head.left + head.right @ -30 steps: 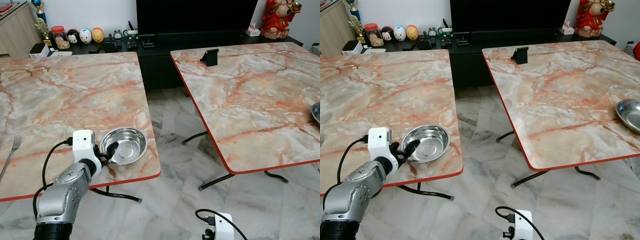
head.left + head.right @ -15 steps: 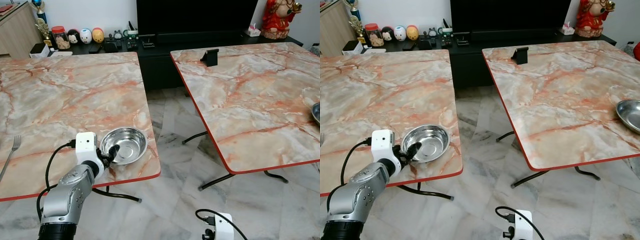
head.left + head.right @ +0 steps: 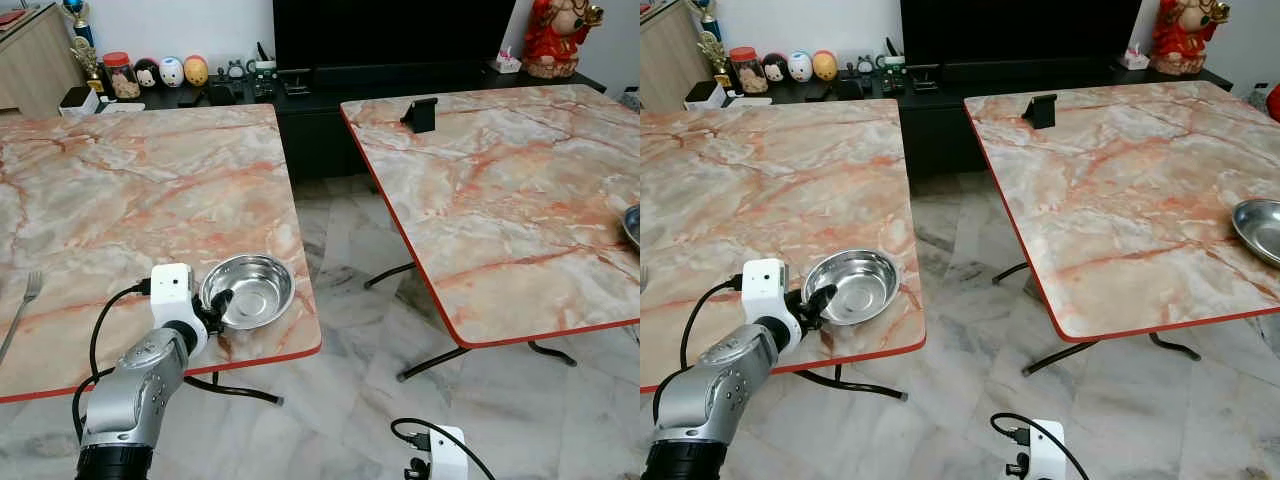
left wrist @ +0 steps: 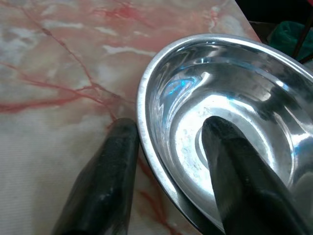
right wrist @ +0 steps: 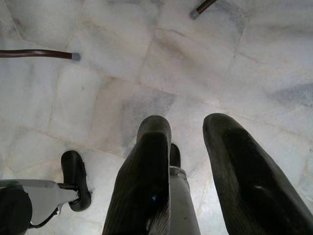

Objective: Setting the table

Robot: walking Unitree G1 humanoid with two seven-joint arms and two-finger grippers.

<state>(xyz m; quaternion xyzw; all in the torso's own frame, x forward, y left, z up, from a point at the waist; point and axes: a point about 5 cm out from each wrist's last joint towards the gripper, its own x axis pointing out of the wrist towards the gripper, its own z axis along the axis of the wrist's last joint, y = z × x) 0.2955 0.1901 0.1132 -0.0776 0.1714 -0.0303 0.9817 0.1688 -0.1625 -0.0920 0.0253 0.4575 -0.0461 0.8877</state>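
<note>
Jaws of the left gripper [image 4: 166, 161] straddle the rim of the steel bowl [image 3: 248, 290], one finger inside, one outside, about to grasp it at the table [image 3: 130, 200] corner, at 8 o'clock. Since a second ago the wrist shifted slightly, so the grasp seems about to begin. Bowl is round, shiny; tabletop is smooth marble pattern. Right gripper [image 5: 188, 161] hangs parted over floor tiles.
</note>
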